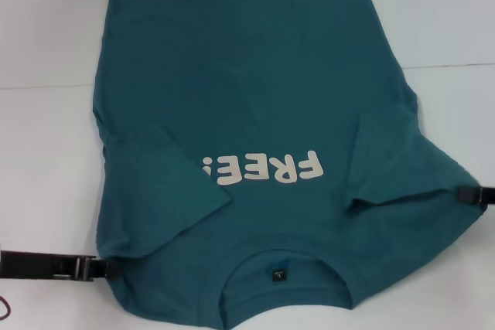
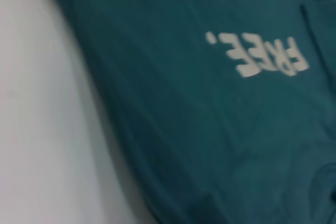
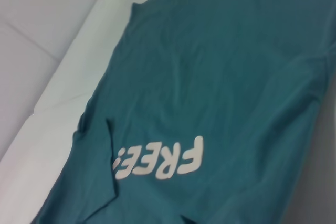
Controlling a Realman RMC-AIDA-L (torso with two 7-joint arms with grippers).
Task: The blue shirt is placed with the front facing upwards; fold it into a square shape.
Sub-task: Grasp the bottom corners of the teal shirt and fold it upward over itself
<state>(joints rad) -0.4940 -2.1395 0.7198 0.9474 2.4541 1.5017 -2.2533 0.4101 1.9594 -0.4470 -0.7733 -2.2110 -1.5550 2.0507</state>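
The blue shirt [image 1: 247,98] lies front up on the white table, its neckline [image 1: 232,284] with a small dark label [image 1: 276,274] nearest me. The cream "FREE!" lettering [image 1: 263,168] reads upside down. Both short sleeves are folded inward onto the chest, one on the left [image 1: 166,183] and one on the right [image 1: 387,160]. My left gripper [image 1: 108,270] lies low at the shirt's near left shoulder edge. My right gripper [image 1: 462,195] meets the right shoulder edge, where the cloth runs out to a point. Both wrist views show the shirt [image 2: 210,129] [image 3: 236,77] and its lettering [image 2: 257,56] [image 3: 160,163].
White table surface [image 1: 46,36] surrounds the shirt on the left, far side and right. The right wrist view shows a pale raised table edge [image 3: 68,77] beside the hem side of the shirt.
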